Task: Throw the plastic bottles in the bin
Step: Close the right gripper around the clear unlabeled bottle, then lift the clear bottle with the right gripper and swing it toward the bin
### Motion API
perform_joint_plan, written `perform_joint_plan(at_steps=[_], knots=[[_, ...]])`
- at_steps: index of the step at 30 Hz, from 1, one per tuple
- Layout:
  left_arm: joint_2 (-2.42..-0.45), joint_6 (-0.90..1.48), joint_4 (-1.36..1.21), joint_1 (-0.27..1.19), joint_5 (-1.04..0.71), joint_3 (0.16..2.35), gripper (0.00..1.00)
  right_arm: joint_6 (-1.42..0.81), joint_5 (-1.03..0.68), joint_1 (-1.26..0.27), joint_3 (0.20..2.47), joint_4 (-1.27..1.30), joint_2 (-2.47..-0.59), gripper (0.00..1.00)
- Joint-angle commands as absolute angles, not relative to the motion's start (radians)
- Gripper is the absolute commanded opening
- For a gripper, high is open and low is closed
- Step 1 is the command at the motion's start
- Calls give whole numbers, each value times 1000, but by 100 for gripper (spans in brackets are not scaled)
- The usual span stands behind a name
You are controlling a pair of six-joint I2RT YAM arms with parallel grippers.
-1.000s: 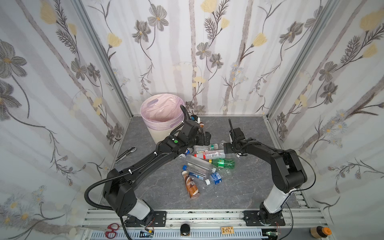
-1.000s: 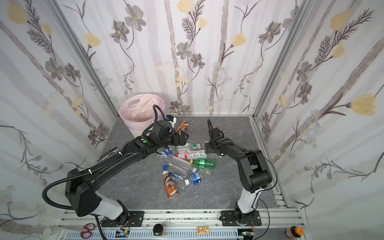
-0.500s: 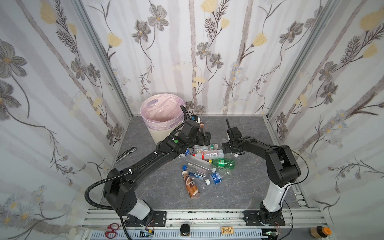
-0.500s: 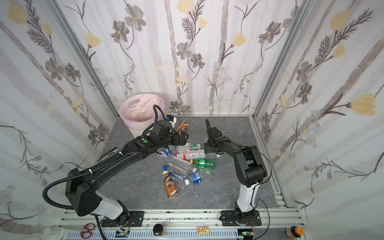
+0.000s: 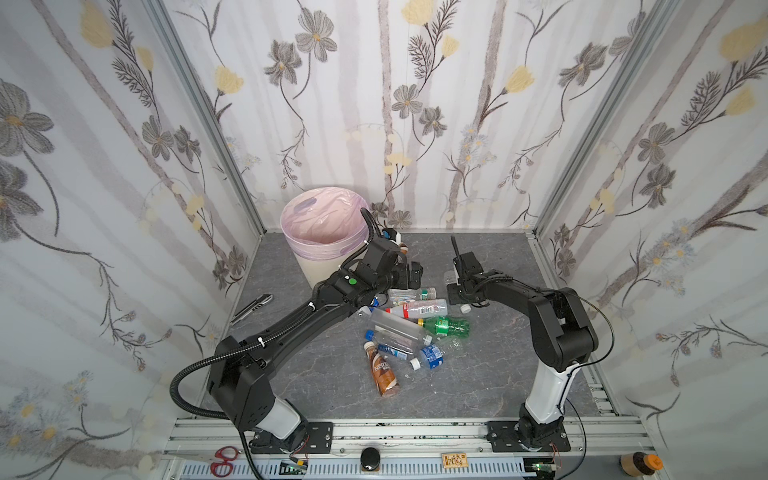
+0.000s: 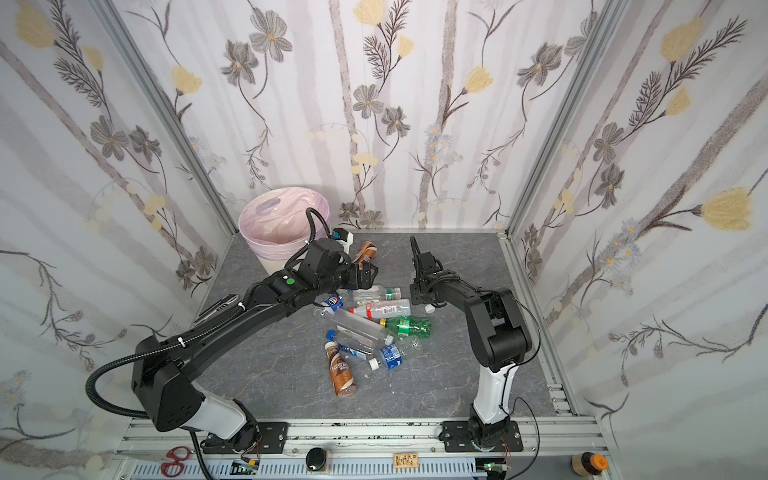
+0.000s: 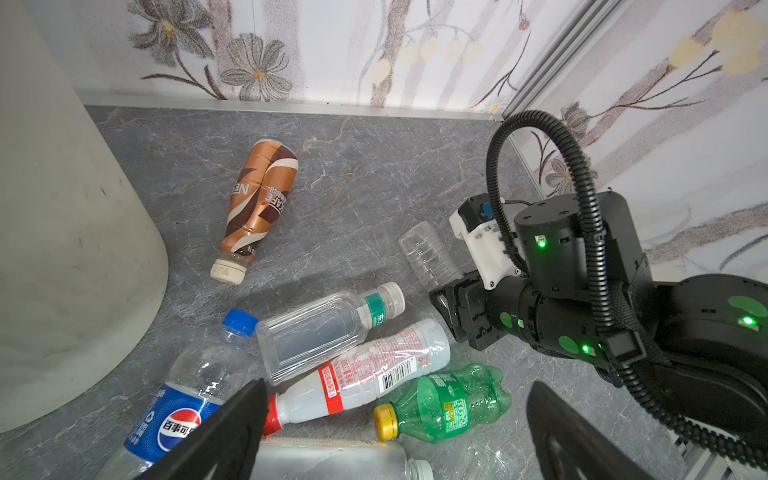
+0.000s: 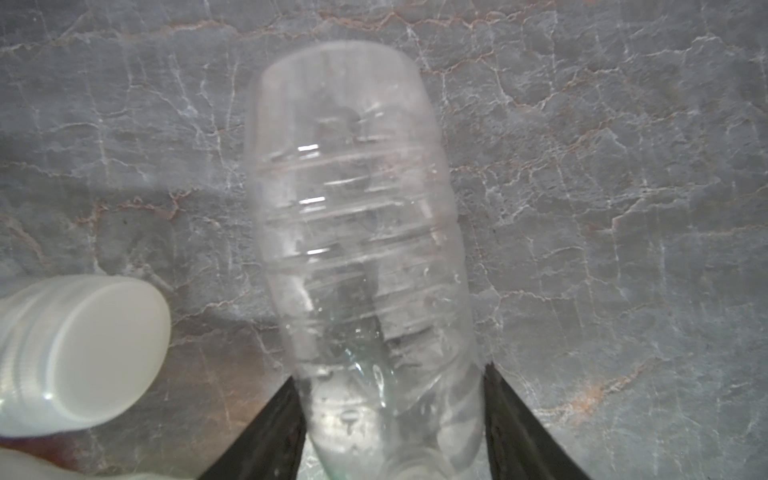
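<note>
Judging from both top views, hardly anything is done: the bin (image 5: 311, 270) in the back corner seems empty, though its bottom is hard to make out, and the plastic bottles (image 5: 415, 328), roughly ten of them, lie scattered on the table (image 5: 478, 374). The right gripper (image 8: 390, 399) has its jaws pressed against both sides of a clear ribbed bottle (image 8: 353, 232) lying flat on the table. The left gripper (image 6: 365, 276) hovers over the pile, jaws spread wide and empty.
</note>
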State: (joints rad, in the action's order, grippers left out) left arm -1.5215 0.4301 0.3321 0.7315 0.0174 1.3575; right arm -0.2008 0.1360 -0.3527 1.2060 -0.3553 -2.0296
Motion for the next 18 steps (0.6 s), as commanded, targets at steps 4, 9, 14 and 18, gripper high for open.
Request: perform_joint_plan(at_steps=[4,9,14,18], knots=[[-1521,442,307,732,23,1374,100,-217,75,-335,1205,-321,-1958,61],[-1513,435,308,732,31,1383,100,-228,-17,-327,1208,-291,-1885,60],[-1478,412,310,723,65,1413,100,-263,-177,-328,1197,-178,-1755,59],[-1455,420,319,668,7,1450,100,-309,-277,-336,1227,-94,-1684,58]])
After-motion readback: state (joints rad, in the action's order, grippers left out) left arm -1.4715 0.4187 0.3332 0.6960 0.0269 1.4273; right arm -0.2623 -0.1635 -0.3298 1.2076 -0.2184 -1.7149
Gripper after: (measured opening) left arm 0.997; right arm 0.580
